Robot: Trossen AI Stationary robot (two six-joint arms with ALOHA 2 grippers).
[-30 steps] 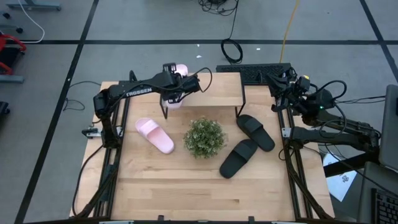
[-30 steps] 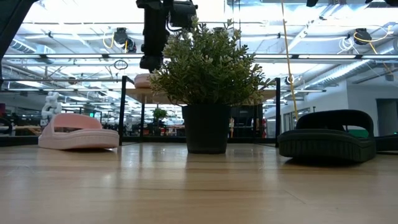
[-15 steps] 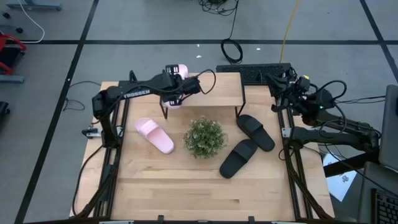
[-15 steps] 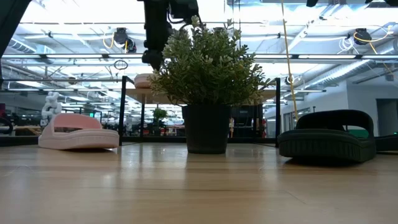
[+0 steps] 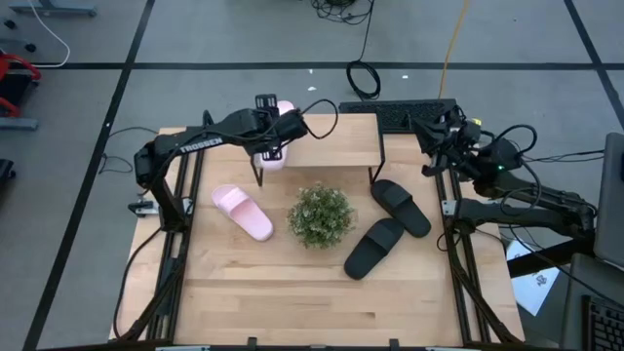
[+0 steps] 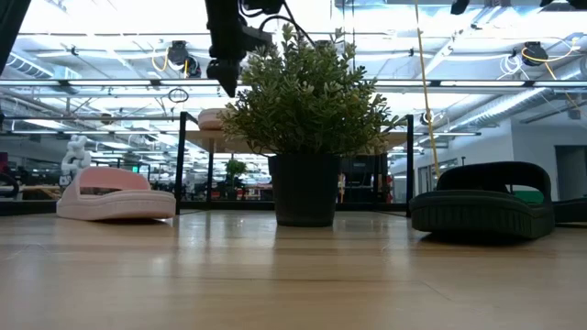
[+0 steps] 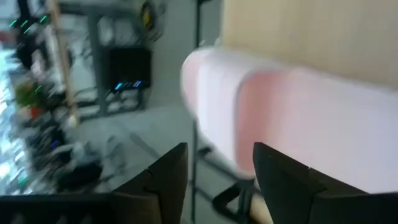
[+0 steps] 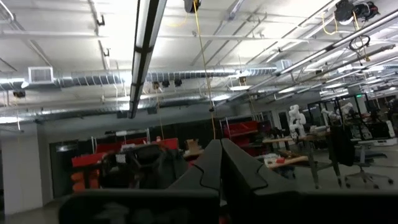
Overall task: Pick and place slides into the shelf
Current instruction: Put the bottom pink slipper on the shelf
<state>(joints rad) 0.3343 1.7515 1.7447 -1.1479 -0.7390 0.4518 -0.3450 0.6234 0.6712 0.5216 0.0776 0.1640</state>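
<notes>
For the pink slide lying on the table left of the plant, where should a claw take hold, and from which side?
Grip the wide strap of the pink slide, coming straight down from above. It lies flat, sole down, with bare table around it, and in the low view its strap arches clear of the footbed, so one finger could probably slip under it. The left claw is nearest, up at the shelf.

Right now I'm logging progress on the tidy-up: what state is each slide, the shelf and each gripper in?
Pink slide on shelf: placed, released.
Pink slide on table: lying flat, untouched.
Black slides: flat on table.
Shelf: upright, one slide on.
Left gripper: open, above shelf.
Right gripper: shut, parked high over the table's back right.
</notes>
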